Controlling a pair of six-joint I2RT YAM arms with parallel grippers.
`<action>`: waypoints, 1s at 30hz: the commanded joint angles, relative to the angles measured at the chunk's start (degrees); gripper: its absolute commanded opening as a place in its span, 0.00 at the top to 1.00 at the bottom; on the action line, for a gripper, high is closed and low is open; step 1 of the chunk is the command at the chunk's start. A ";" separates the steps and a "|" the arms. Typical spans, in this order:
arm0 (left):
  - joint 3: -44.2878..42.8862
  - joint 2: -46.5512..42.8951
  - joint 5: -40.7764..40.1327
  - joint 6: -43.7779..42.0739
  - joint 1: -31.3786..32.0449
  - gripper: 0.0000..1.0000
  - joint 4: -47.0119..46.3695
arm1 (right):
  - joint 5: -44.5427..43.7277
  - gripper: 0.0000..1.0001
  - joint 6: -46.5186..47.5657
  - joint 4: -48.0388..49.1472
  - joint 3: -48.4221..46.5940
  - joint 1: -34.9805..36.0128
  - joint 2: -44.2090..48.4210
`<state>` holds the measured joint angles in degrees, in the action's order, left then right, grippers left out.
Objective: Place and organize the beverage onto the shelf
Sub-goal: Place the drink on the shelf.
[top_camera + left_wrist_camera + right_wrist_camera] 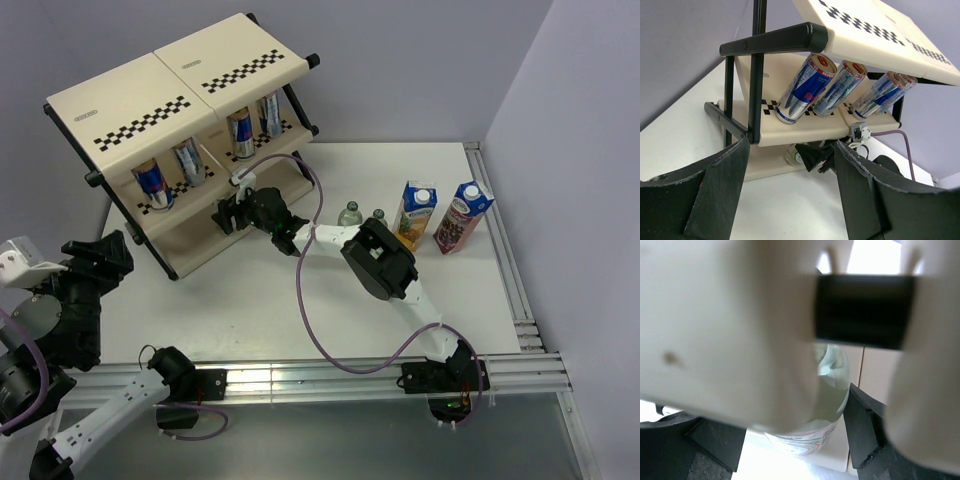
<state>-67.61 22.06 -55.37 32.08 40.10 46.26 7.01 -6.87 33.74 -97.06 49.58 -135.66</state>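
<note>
The shelf [170,90] stands at the far left, with several blue-silver cans [150,180] leaning on its middle tier [790,134]. My right gripper [232,212] reaches under that tier and is shut on a small clear bottle [830,390]. The bottle's pale label [794,156] shows below the tier in the left wrist view. Two more bottles [348,213] stand on the table beside the right arm. A yellow carton [415,213] and a purple carton [462,217] stand further right. My left gripper [105,255] hangs open and empty at the near left, facing the shelf.
The blurred shelf frame [715,315] fills most of the right wrist view. A purple cable [305,300] loops across the table in front of the right arm. A metal rail [515,290] borders the table's right edge.
</note>
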 commanded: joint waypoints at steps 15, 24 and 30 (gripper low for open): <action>1.26 -2.73 -1.58 -2.37 0.07 0.25 -3.02 | -4.37 0.40 -7.01 7.14 -3.84 -1.59 1.45; 0.82 -3.52 -1.93 -2.89 0.07 0.25 -2.67 | -2.53 0.34 -6.40 5.55 -5.86 -1.59 0.57; 0.55 -3.78 -2.28 -3.07 0.07 0.25 -2.23 | -2.08 0.30 -6.40 5.02 -6.39 -1.68 0.30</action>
<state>-66.50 19.05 -56.88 30.61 40.10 44.86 5.02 -11.05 32.97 -98.72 49.25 -136.00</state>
